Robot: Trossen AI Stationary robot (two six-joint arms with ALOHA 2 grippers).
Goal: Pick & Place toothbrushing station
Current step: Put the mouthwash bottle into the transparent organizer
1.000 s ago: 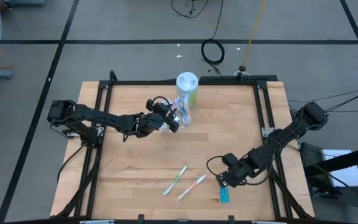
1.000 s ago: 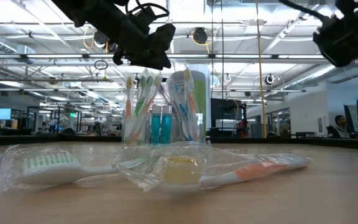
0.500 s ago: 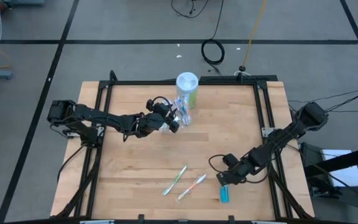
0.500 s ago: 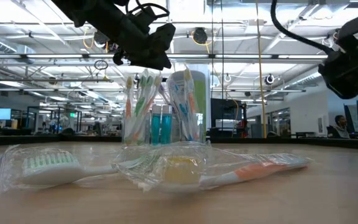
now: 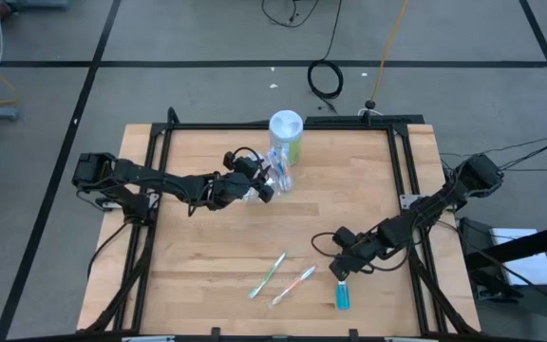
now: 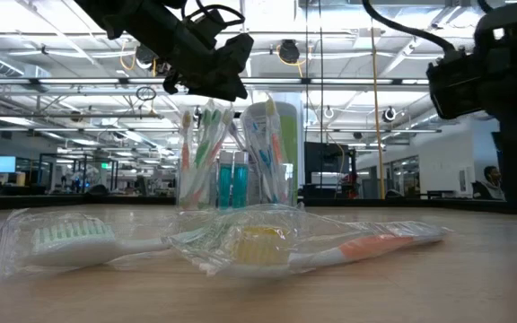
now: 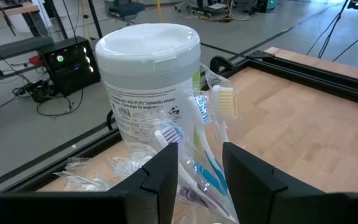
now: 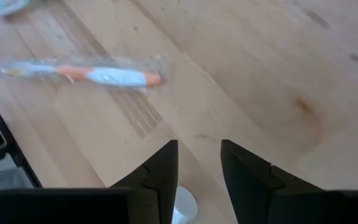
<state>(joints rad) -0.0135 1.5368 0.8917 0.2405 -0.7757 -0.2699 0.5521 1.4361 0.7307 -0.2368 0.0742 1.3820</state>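
Note:
A clear cup (image 5: pixel 279 178) holding several pastel toothbrushes and blue tubes (image 6: pixel 232 185) stands on the table in front of a white canister (image 5: pixel 286 131). My left gripper (image 5: pixel 262 186) is open, just left of the cup and high up. The brush heads (image 7: pixel 224 103) show just past its fingertips. Two wrapped toothbrushes, one green (image 5: pixel 268 275) and one orange (image 5: pixel 294 285), lie near the front edge. A blue tube (image 5: pixel 343 296) lies right of them. My right gripper (image 5: pixel 340 270) is open just beyond the tube. The tube's white cap (image 8: pixel 183 205) shows between its fingers.
The canister with the green label (image 7: pixel 146 81) stands right behind the cup, near the table's far edge. A black frame (image 5: pixel 283 123) runs around the wooden table. Bare wood lies in the middle (image 5: pixel 330 204) between the cup and the loose brushes.
My right gripper has drawn back a little from the blue tube toward the table's far edge. The tube lies where it was. My left arm has kept still.

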